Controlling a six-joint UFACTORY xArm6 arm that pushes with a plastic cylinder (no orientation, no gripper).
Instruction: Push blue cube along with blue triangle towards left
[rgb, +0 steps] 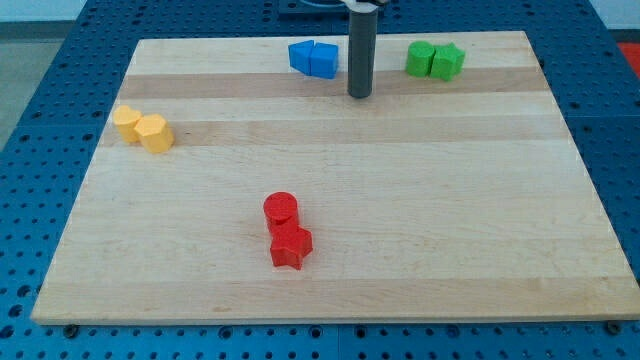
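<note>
The blue cube (324, 60) and the blue triangle (301, 56) sit touching each other near the view's top edge of the wooden board (330, 290), the triangle on the left. My tip (359, 94) is to the right of the blue cube and a little below it, apart from it by a small gap.
Two green blocks (434, 60) sit together at the top right. Two yellow blocks (144, 128) sit at the left. A red cylinder (281, 209) and a red star (291, 245) touch at the lower middle.
</note>
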